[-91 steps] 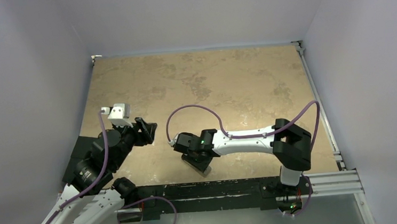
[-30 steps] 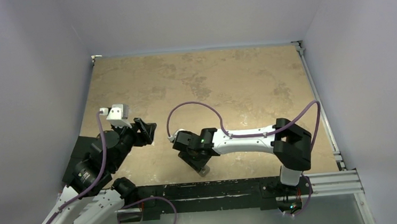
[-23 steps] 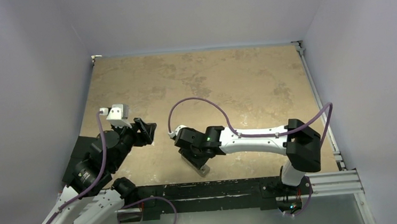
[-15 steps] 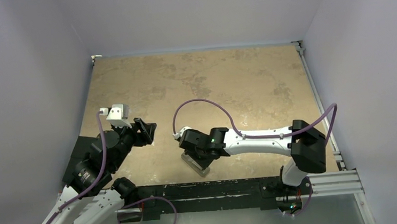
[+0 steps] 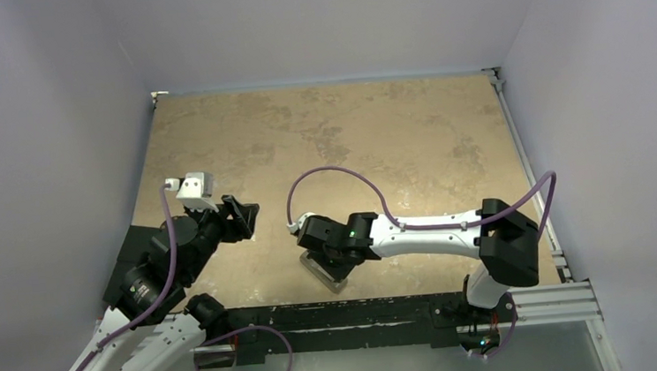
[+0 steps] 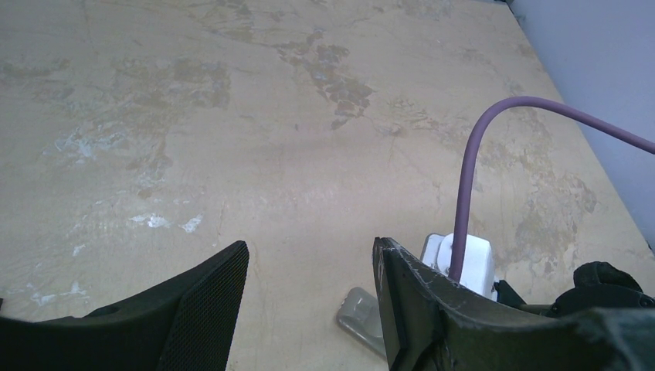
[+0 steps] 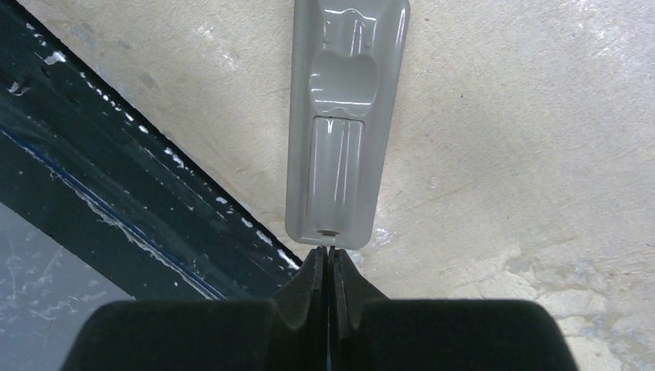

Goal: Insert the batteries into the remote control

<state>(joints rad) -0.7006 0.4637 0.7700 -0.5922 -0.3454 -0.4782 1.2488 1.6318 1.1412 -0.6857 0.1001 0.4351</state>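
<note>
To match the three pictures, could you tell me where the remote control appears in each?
Top external: remote control low centre, partly under the right arm.
Left wrist: only its grey end, bottom centre, beside a white plug.
Right wrist: top centre, grey back up, right gripper shut at its near end.
Shared landmark: the black front rail, in top and right wrist views only.

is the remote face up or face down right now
Face down: the remote control lies flat on the table with its plain grey back upward; no screen or buttons show in the right wrist view.
</note>
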